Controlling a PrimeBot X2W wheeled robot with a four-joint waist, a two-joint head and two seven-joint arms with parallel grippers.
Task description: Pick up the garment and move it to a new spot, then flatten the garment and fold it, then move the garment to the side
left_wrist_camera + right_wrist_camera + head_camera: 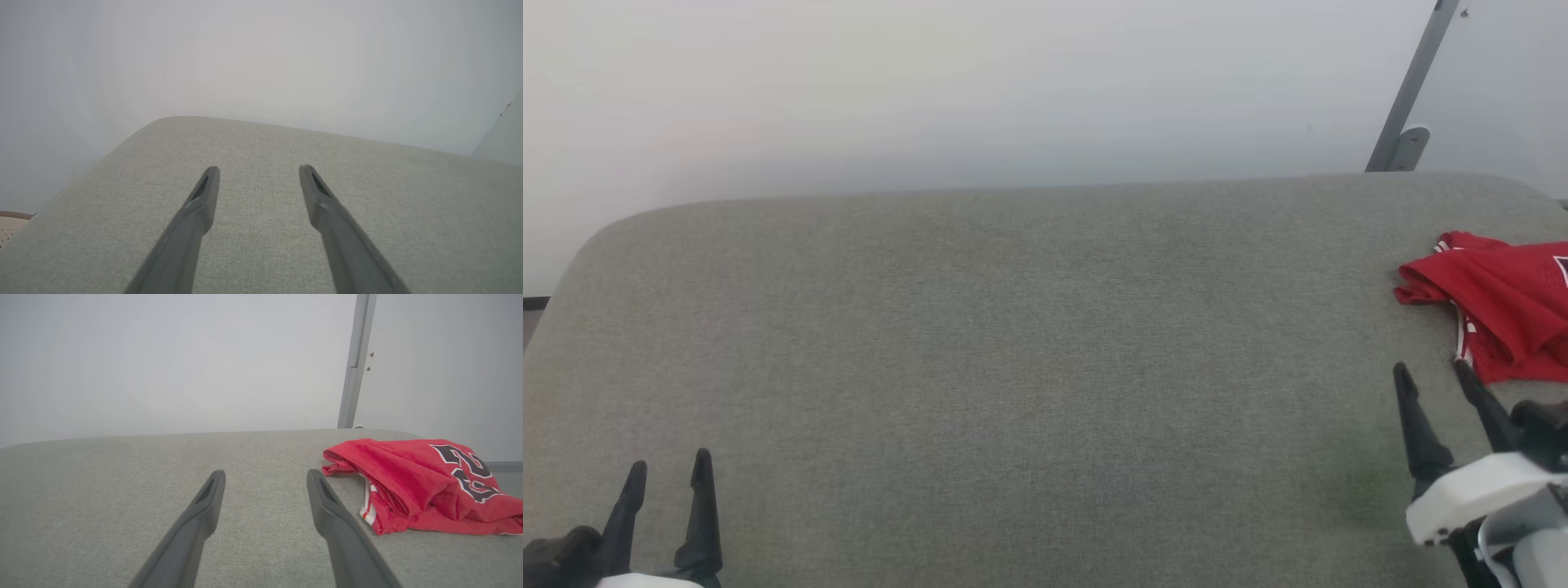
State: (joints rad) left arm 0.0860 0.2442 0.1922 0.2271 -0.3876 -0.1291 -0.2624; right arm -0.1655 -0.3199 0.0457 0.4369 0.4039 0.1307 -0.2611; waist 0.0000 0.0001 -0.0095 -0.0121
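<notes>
The red garment (1507,306) lies crumpled on the grey surface (1013,343) at the right edge of the frame. The right hand (1431,369) is just below it, fingers apart and empty. The left hand (670,459) is at lower left, likewise spread.

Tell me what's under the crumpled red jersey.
The crumpled red jersey with a dark number lies directly on the grey fabric-covered surface. Its bunched folds cover that patch, so anything else beneath it cannot be seen.
</notes>
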